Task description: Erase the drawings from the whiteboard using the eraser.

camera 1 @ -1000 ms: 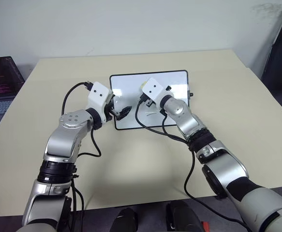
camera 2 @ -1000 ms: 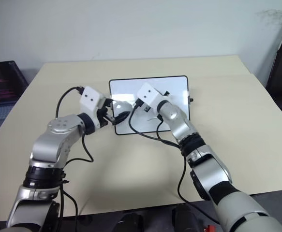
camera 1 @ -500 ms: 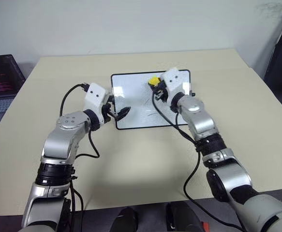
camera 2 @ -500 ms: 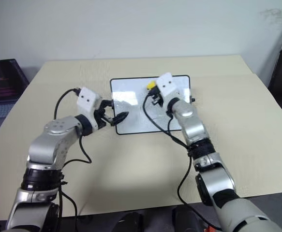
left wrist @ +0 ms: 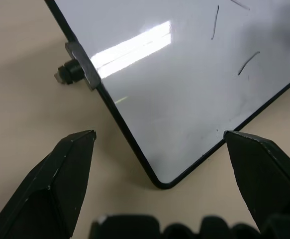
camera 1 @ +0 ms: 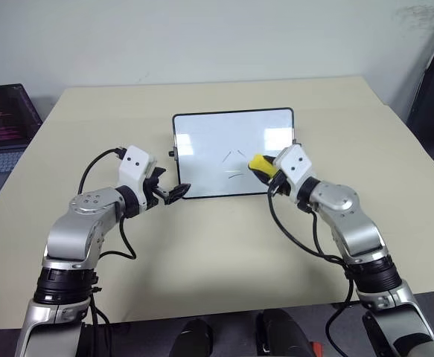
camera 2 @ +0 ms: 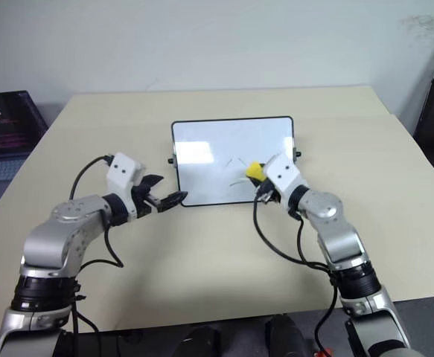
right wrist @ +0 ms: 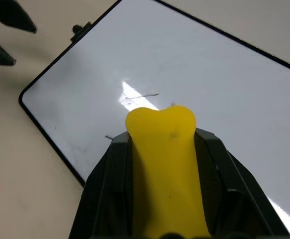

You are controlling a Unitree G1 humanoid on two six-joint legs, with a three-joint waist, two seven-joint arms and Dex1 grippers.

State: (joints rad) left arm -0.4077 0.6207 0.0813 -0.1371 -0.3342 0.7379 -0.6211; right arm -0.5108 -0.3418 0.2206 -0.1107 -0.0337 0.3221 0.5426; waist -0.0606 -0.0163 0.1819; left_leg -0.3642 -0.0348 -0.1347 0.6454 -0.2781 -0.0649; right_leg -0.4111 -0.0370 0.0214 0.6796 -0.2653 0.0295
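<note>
— Left wrist view first: what is nearest?

— The left gripper [left wrist: 157,137], with its two black fingers [left wrist: 67,172] spread wide and nothing between them. They straddle the near left rounded corner of the whiteboard [left wrist: 164,94] without touching it. One of the board's small black side knobs [left wrist: 67,73] sticks out of the frame just beyond that corner.

— And from the head cameras?

— That gripper [camera 1: 173,195] hangs just off the whiteboard's [camera 1: 209,149] near left corner, over the beige table [camera 1: 202,253]. On the other side, the right gripper [camera 1: 265,172] is clamped on the eraser [camera 1: 260,163], a yellow block that juts out past the fingers over the board's near right part. Whether it touches the surface, I cannot tell.

— Does the right wrist view show the grip?

— Yes. The eraser [right wrist: 167,169] sits squeezed between the black fingers [right wrist: 107,199], its yellow end pointing across the board.

— Where are the drawings?

— A few thin dark strokes, the drawings [camera 1: 230,156], lie around the middle of the board, just left of the eraser. The board lies flat near the table's centre.

— Farther back?

— An open laptop [camera 1: 1,123] sits at the far left edge, well apart from the board.
</note>
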